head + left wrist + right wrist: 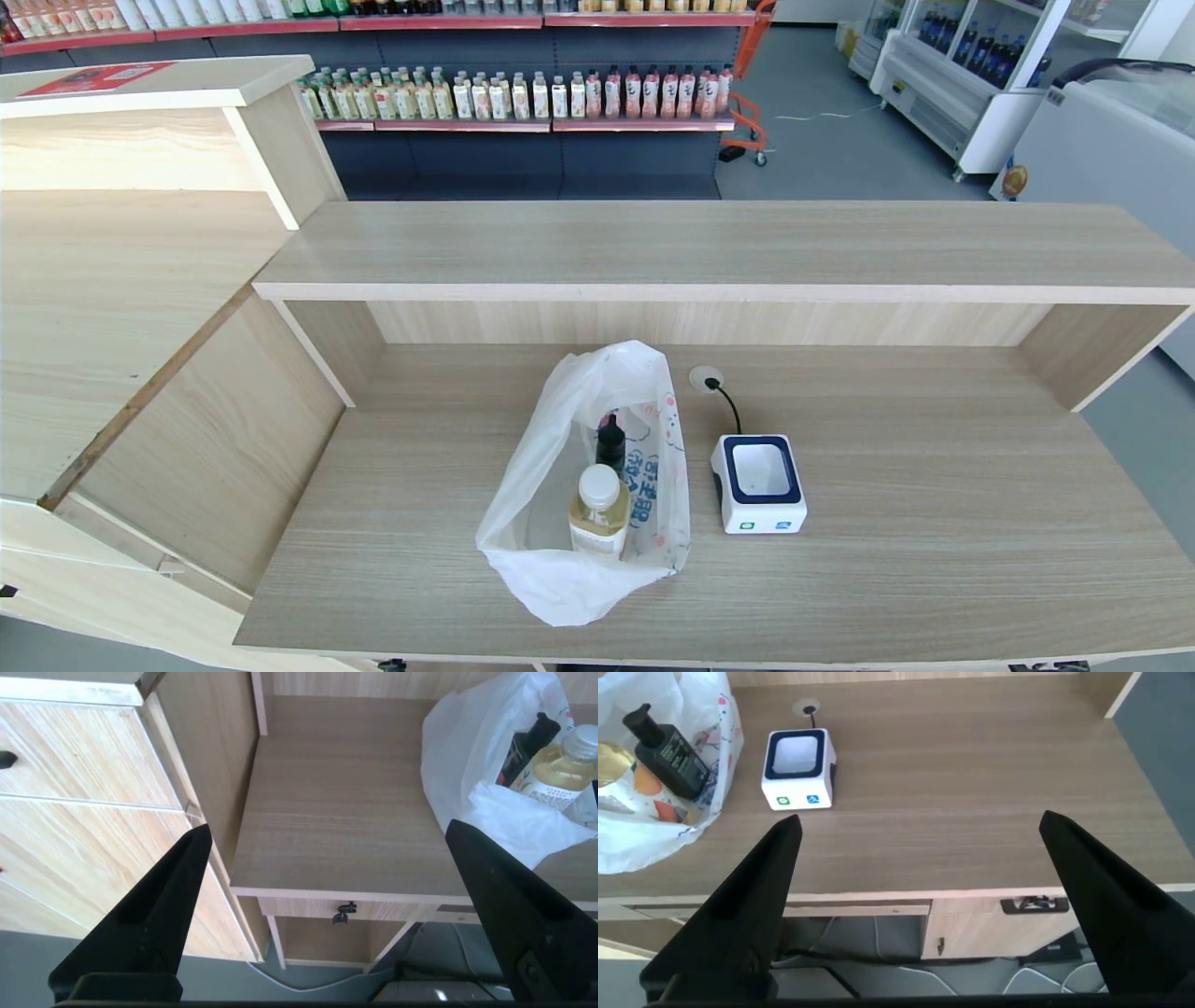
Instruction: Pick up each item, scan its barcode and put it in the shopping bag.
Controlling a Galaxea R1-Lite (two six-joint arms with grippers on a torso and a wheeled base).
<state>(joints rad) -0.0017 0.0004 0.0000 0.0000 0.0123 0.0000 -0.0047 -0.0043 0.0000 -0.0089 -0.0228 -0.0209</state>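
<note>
White shopping bag (534,471) holds pale bottle (598,515), black bottle (611,444), beside scanner (758,483).

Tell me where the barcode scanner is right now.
In the head view the barcode scanner sits on the counter just right of the shopping bag and apart from it, its cable running back to a hole.

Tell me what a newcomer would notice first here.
The open white plastic shopping bag stands at the middle of the light wooden counter, holding a pale-yellow bottle with a white cap and a black bottle behind it. Just to its right sits the white-and-navy box scanner, its black cable running to a hole in the counter.
</note>
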